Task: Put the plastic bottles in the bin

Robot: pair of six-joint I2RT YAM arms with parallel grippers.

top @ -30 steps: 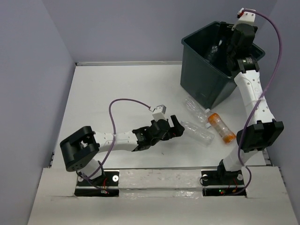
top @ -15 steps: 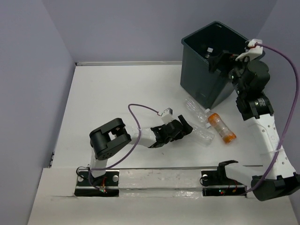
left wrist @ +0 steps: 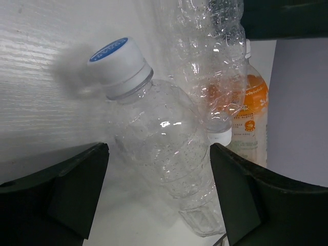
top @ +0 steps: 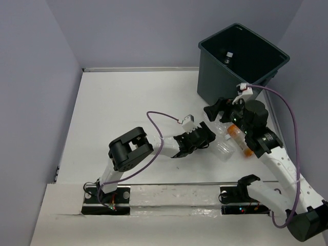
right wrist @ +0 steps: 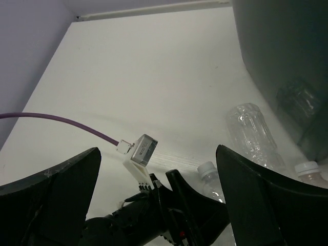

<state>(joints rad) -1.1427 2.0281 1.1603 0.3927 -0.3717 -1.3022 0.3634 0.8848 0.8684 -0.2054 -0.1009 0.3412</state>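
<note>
The dark grey-green bin (top: 256,77) stands at the far right, and its wall (right wrist: 279,56) shows in the right wrist view. Three bottles lie in front of it. The nearest is a clear one with a white cap (top: 223,149) (left wrist: 154,148). Behind it lie a second clear bottle (top: 212,119) (left wrist: 210,61) (right wrist: 251,130) and an orange-labelled bottle (top: 242,141) (left wrist: 249,115). My left gripper (top: 210,137) (left wrist: 159,197) is open, with its fingers either side of the nearest clear bottle. My right gripper (top: 219,108) (right wrist: 159,202) is open and empty above the bottles.
A small white object (top: 229,53) shows inside the bin. The left wrist camera and its purple cable (right wrist: 141,151) lie under my right gripper. Lilac walls close in the white table (top: 138,97) at the back and sides.
My right arm has swung from over the bin down to above the bottles on the table. My left gripper has reached further right, so that its fingers flank the nearest clear bottle.
</note>
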